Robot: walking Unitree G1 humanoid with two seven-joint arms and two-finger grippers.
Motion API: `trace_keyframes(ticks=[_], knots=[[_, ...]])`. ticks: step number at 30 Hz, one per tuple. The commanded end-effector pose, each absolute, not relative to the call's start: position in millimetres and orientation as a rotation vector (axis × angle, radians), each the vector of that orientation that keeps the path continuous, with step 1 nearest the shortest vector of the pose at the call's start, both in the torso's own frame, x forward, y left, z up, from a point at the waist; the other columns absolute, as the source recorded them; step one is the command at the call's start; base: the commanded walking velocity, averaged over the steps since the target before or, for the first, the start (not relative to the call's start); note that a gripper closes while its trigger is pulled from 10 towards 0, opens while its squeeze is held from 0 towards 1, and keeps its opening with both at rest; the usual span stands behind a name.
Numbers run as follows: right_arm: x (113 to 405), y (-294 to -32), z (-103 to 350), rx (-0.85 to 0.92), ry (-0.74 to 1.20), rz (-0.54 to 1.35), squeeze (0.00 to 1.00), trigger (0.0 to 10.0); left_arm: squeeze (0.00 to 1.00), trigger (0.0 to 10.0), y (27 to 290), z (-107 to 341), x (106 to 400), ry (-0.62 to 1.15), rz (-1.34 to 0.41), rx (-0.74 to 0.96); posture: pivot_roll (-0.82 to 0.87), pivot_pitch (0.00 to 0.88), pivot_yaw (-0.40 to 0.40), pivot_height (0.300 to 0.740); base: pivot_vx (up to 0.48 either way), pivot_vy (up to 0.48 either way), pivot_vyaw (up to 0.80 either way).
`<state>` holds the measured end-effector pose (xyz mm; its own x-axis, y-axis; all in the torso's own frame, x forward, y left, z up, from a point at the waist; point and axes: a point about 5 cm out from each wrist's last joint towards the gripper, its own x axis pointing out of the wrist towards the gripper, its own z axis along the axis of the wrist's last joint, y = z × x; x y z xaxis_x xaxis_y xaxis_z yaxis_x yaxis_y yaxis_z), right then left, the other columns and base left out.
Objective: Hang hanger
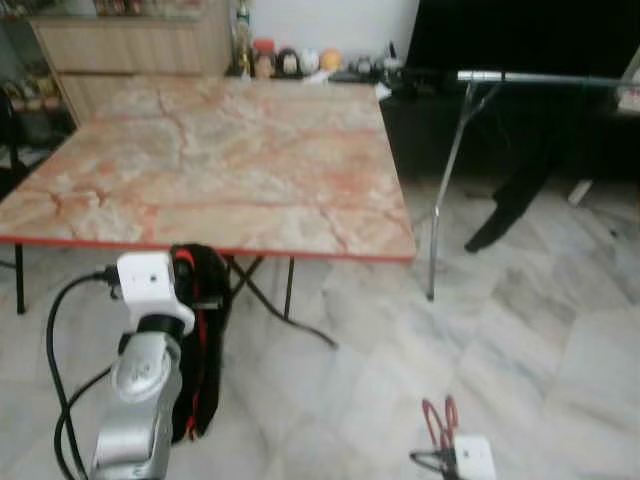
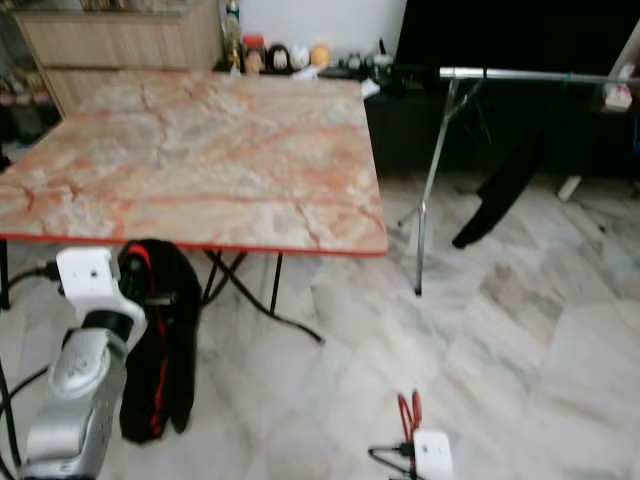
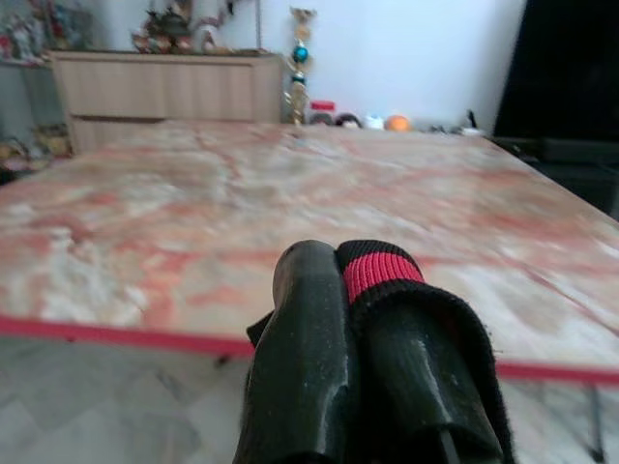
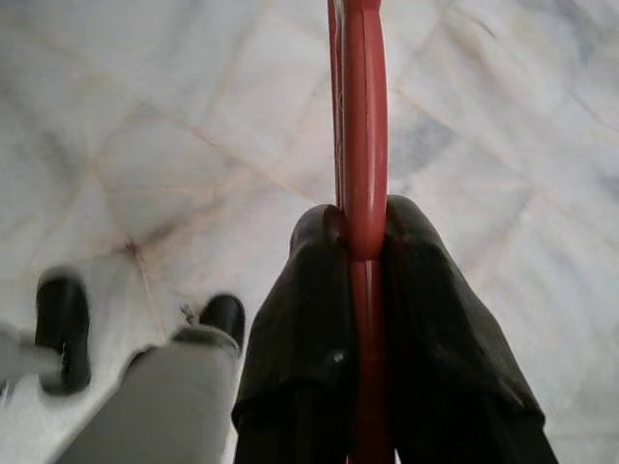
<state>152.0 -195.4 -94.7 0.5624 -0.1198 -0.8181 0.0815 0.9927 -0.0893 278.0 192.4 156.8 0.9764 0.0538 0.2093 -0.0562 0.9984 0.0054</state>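
Marble-patterned table; right gripper pinches thin red hanger.

Big marble-look table with a red edge sits on a pale marble floor, wooden cabinet behind it, some jars along the back wall, and black clothing hanging at the right.

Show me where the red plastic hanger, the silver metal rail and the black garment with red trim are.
red plastic hanger [image 4: 363,126], right wrist view, its bar
silver metal rail [image 1: 540,77], left eye view, its horizontal bar
black garment with red trim [image 2: 160,340], right eye view, hanging body
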Motion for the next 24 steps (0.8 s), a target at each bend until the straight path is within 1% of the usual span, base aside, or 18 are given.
trace_keyframes(ticks=[1, 5, 8, 14, 15, 17, 18, 21, 24], knots=[[156, -186, -95, -0.029, 0.97, -0.093, 0.0, 10.0, 0.0, 10.0, 198, 168, 278, -0.248, 0.068, 0.019, 0.1, 0.0, -0.033, 0.74, 0.289, 0.0, 0.0], [156, -186, -95, -0.03, 0.975, -0.091, 0.0, 10.0, 0.0, 10.0, 197, 172, 280, -0.258, 0.063, 0.019, 0.1, 0.0, -0.031, 0.74, 0.289, 0.0, 0.0], [156, -186, -95, -0.035, 0.982, -0.089, 0.0, 10.0, 0.0, 10.0, 195, 189, 286, -0.305, 0.046, 0.015, 0.1, 0.0, -0.036, 0.74, 0.29, 0.0, 0.0], [159, -184, -95, -0.039, 0.989, -0.075, 0.0, 10.0, 0.0, 10.0, 190, 252, 321, -0.465, -0.041, 0.06, 0.11, 0.0, -0.033, 0.74, 0.289, 0.0, 0.0], [159, -183, -94, -0.039, 0.99, -0.074, 0.0, 10.0, 0.0, 10.0, 188, 272, 333, -0.49, -0.057, 0.079, 0.11, 0.0, -0.029, 0.74, 0.292, 0.0, 0.0], [160, -183, -94, -0.027, 0.987, -0.085, 0.0, 10.0, 0.0, 10.0, 183, 291, 343, -0.528, -0.088, 0.096, 0.11, 0.0, -0.026, 0.74, 0.291, 0.0, 0.0], [160, -183, -94, -0.027, 0.987, -0.085, 0.0, 10.0, 0.0, 10.0, 183, 291, 343, -0.528, -0.088, 0.096, 0.11, 0.0, -0.026, 0.74, 0.289, 0.0, 0.0], [161, -182, -94, -0.029, 0.99, -0.082, 0.0, 10.0, 0.0, 10.0, 171, 312, 360, -0.548, -0.147, 0.102, 0.11, 0.0, -0.018, 0.74, 0.29, 0.0, 0.0], [161, -182, -94, -0.027, 0.991, -0.084, 0.0, 10.0, 0.0, 10.0, 162, 326, 373, -0.556, -0.153, 0.108, 0.11, 0.0, -0.017, 0.74, 0.29, 0.0, 0.0]])
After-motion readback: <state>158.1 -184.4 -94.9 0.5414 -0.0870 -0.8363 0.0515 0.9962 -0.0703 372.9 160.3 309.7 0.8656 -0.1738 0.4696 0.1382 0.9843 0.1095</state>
